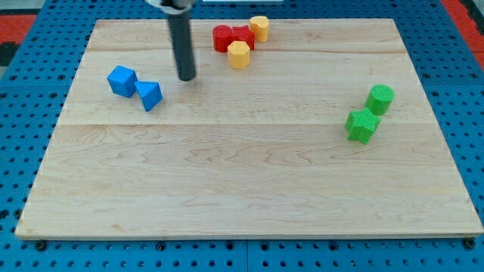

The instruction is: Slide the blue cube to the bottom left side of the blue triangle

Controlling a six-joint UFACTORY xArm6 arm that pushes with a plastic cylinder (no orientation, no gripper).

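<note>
While my tip (187, 77) rests on the wooden board (249, 189), blue pegboard (23, 113) surrounds it; no claw shows

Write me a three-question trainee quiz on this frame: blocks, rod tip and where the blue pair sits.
1. True or false: my tip is touching the blue cube.
2. Which block sits directly against the blue cube? A) blue triangle B) green cylinder C) yellow hexagonal block
3. Fill in: the green star-shaped block lies toward the view's ____ side of the wooden board.

Key:
1. False. The tip stands apart, to the view's upper right of the blue pair.
2. A. The triangle meets the cube's lower right side as seen in the view.
3. Right.
</note>
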